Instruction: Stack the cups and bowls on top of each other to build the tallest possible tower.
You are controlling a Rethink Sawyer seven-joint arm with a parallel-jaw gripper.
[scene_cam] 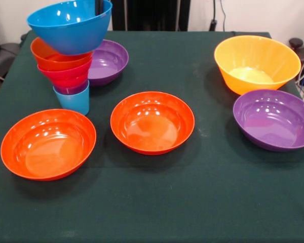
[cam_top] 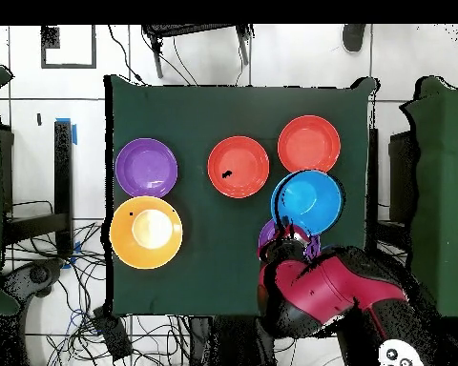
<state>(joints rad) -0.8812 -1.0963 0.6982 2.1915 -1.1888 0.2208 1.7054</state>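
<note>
The tower (scene_cam: 68, 61) stands near the table's (scene_cam: 157, 202) far left corner in the front view: light blue cup (scene_cam: 73, 100) lowest, then purple cup (scene_cam: 71, 89), pink bowl (scene_cam: 66, 76), small orange bowl (scene_cam: 48, 56), and the medium blue bowl (scene_cam: 71, 25) held just above. These look like light, stiff, glossy plastic, so probably slippery; a rim is the likely place to pinch, and the narrow base should tip easily. The gripper (scene_cam: 99, 7) shows only as a dark sliver at the blue bowl's rim, but it grips the bowl. A wide purple bowl (scene_cam: 109, 61) sits half hidden behind the tower. Two orange-red bowls (scene_cam: 48, 143) lie toward the near edge, the yellow-orange bowl (scene_cam: 257, 63) and another purple bowl (scene_cam: 274, 119) toward the right edge.
</note>
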